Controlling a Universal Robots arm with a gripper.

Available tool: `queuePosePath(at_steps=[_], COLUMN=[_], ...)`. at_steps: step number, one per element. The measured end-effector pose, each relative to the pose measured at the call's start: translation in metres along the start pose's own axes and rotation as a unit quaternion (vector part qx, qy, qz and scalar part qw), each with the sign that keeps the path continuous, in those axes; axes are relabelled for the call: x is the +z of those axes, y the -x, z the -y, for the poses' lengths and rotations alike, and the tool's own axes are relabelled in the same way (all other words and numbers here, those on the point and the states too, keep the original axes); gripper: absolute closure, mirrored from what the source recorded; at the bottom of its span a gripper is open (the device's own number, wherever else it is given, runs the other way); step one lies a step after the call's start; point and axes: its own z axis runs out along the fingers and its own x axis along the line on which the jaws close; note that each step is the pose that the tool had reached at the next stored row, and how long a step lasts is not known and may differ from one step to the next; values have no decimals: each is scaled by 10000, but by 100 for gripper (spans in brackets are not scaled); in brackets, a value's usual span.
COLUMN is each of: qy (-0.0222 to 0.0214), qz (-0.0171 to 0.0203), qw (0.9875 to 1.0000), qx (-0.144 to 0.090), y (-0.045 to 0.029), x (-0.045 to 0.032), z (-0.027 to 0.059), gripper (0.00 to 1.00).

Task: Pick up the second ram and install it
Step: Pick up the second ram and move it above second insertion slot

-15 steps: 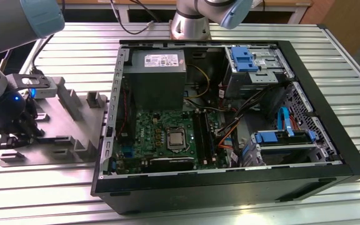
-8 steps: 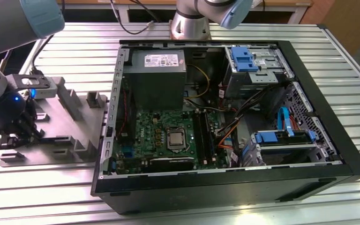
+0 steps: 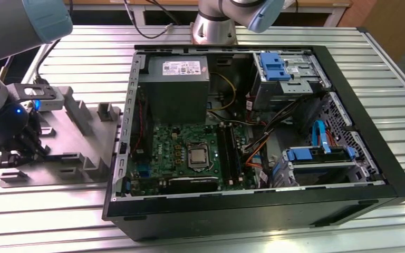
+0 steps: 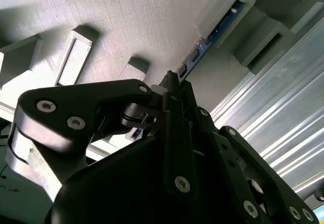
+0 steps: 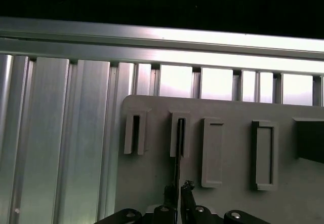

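Observation:
The second ram (image 4: 211,31) is a thin blue-green stick standing on edge in the slotted blocks of the grey fixture plate (image 3: 83,137). In the first wrist view it shows as a dark thin edge (image 5: 178,148) running from a fixture slot down to my fingertips. My gripper (image 5: 177,191) sits at the exterior view's left (image 3: 12,158), low over the fixture plate. Its two black fingers (image 4: 174,89) are closed against the sides of the ram's near end. The ram still rests in its fixture slots.
The open black PC case (image 3: 259,132) lies at the exterior view's right of the fixture, with the green motherboard (image 3: 181,147), its black memory sockets (image 3: 227,153), power supply (image 3: 177,84) and blue drive brackets. The table (image 3: 371,68) is ribbed aluminium. A second robot base (image 3: 213,26) stands behind the case.

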Motion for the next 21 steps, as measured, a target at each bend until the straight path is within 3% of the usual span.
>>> queuePosePath(at_steps=[5,6,12,17,21], qy=[0,0,0,-14,-17], qz=[0,0,0,16,19], qw=[10000,10000,10000,9992,9990], qx=[0,0,4,399,447], y=[-1,-1,-2,-2,-3], x=[0,0,0,8,9], z=[0,0,0,0,2], gripper=[83,89,89,89,89])
